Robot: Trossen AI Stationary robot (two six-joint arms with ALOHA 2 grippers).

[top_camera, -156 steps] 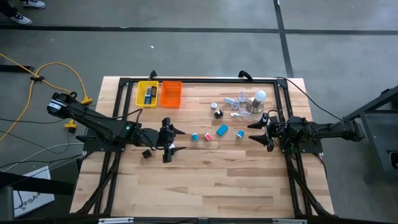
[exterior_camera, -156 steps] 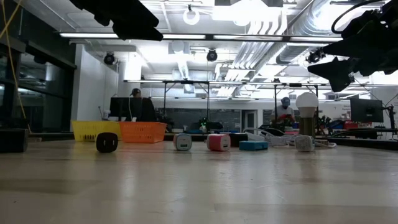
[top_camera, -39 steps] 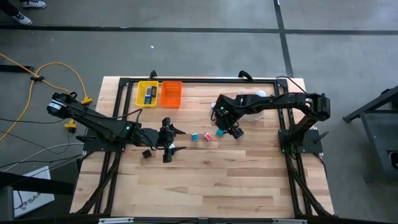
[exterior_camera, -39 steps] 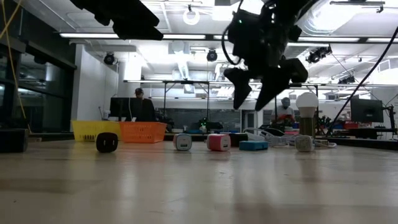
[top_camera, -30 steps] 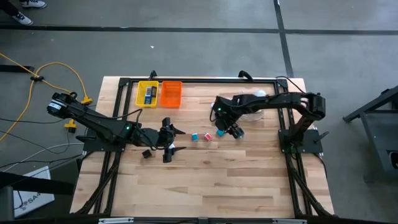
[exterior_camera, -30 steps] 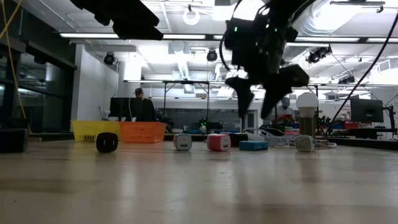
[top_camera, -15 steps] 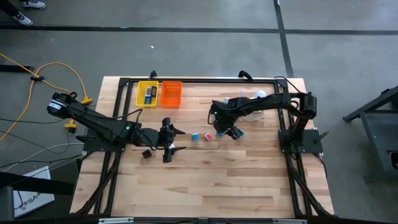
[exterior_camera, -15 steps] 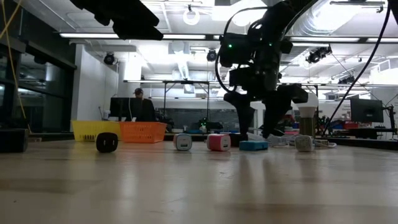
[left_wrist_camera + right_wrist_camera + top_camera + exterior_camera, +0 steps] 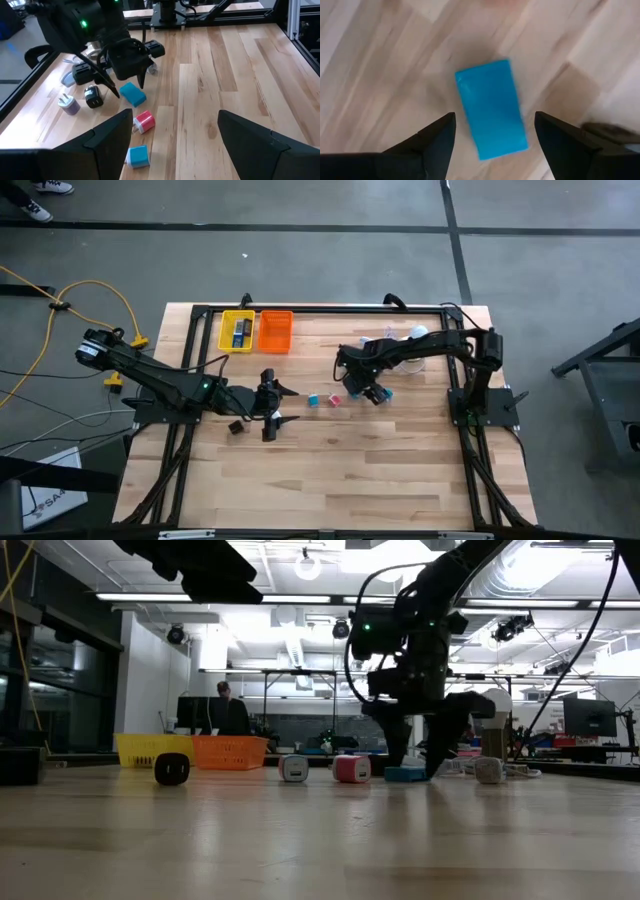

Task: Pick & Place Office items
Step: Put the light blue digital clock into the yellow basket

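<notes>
Wood-plank worktop [image 9: 330,470]: yellow bin [image 9: 237,330] and orange bin [image 9: 275,330] at far edge; blue block [image 9: 132,93], pink-red piece [image 9: 144,121], light-blue piece [image 9: 137,156], black piece [image 9: 172,769] lying mid-surface.

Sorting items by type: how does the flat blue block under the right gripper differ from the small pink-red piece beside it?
The flat blue rectangular block is longer and lies low; the pink-red piece is stubbier, cube-like, with a white end. The open right gripper straddles the block; the pink-red piece lies clear of it. Both rest on the wooden table.

The right end effector [image 9: 362,389] hangs directly over a flat block [image 9: 491,108] lying between its spread fingers on the table [image 9: 380,460], two small cubes [image 9: 140,139] just beside it toward the waiting left end effector [image 9: 275,404].
</notes>
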